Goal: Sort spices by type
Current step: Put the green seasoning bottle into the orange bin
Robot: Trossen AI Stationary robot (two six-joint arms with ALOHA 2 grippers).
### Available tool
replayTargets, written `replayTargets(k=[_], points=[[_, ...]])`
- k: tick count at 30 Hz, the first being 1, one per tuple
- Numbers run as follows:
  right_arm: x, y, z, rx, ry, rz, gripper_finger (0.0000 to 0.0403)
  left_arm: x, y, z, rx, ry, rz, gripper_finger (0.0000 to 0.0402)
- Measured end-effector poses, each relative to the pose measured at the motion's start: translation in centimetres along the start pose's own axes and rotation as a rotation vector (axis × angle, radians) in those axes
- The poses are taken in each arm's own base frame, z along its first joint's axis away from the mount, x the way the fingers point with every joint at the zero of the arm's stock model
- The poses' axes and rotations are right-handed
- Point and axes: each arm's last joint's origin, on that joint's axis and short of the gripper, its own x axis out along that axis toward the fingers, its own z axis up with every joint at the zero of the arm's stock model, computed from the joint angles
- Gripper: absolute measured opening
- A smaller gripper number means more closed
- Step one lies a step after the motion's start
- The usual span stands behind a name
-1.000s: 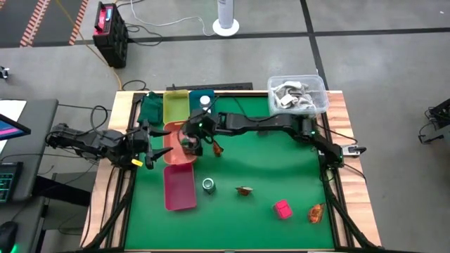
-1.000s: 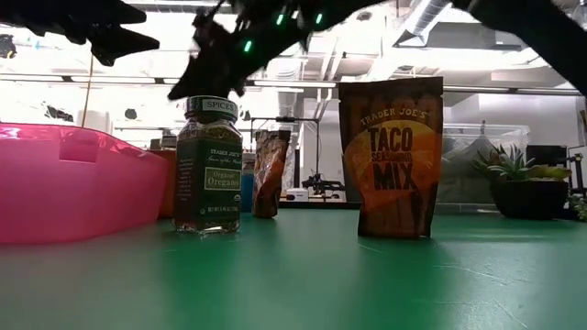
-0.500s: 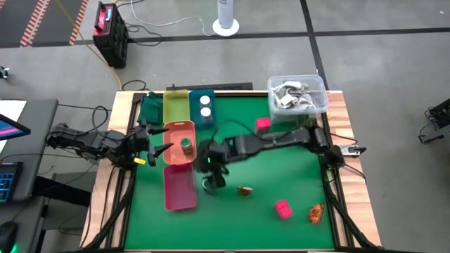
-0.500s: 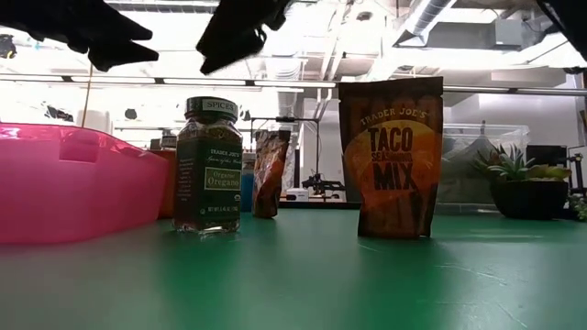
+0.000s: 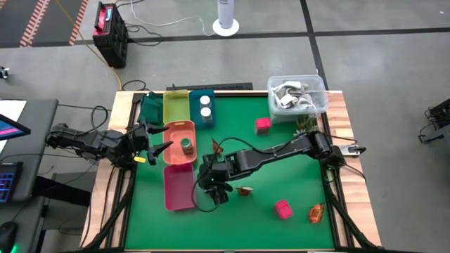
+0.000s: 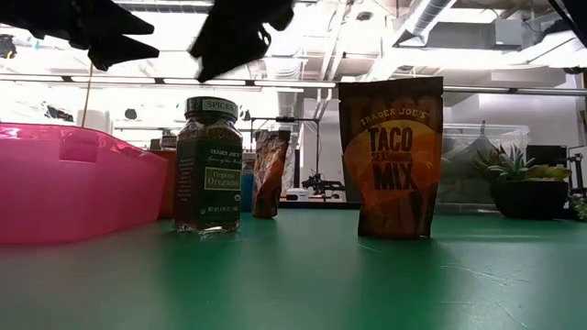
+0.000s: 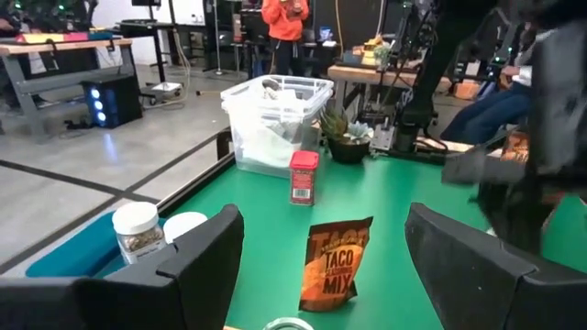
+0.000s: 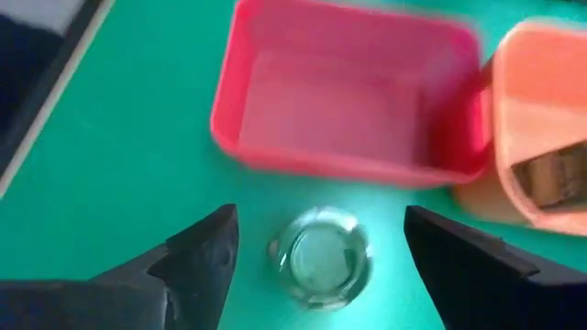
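Here the left end effector [image 5: 156, 149] waits at the tabletop's left edge, fingers spread wide and empty. Just ahead of it sits the orange tray [image 5: 171, 129], holding one green-lidded jar [image 5: 187, 145]; beyond that, two white jars [image 5: 205, 105] stand in the blue tray [image 5: 194, 100].

The right end effector [image 5: 214, 191] hovers near the middle of the green tabletop [image 5: 281, 169], jaws well open and holding nothing. Directly under it, between the two fingers in the right wrist view, stands another green-lidded jar [image 8: 323, 252]. From above its lid looks pale and glassy, probably from blur. In the low view it is a dark glass jar of oregano with a green cap. The pink tray [image 8: 348, 101] lies just past this jar.

To this end effector's right a taco-mix sachet [image 5: 244, 190] stands close by. Farther right are a pink block [image 5: 282, 209] and a second sachet [image 5: 316, 211].
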Motion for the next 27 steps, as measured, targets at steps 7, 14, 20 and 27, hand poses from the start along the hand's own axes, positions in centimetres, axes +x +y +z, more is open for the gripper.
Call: replayTargets(k=[7,14,20,27], points=[[1.3,0.2,-0.9,0.017,-0.003,0.000,0.0343,0.0,0.0,0.0,0.003,0.002,0.000,0.0288],[4.2,0.4,-1.9,-0.006,0.038,0.006,0.0342,0.0,0.0,-0.1,0.002,0.005,-0.001,0.0288],[4.7,0.1,-2.3,-0.004,0.063,0.003,0.0314,0.0,0.0,-0.1,0.004,0.007,-0.001,0.0288],[4.8,-0.3,-2.4,0.007,0.065,0.002,0.0235,0.0,0.0,-0.1,0.003,0.007,-0.001,0.0288]])
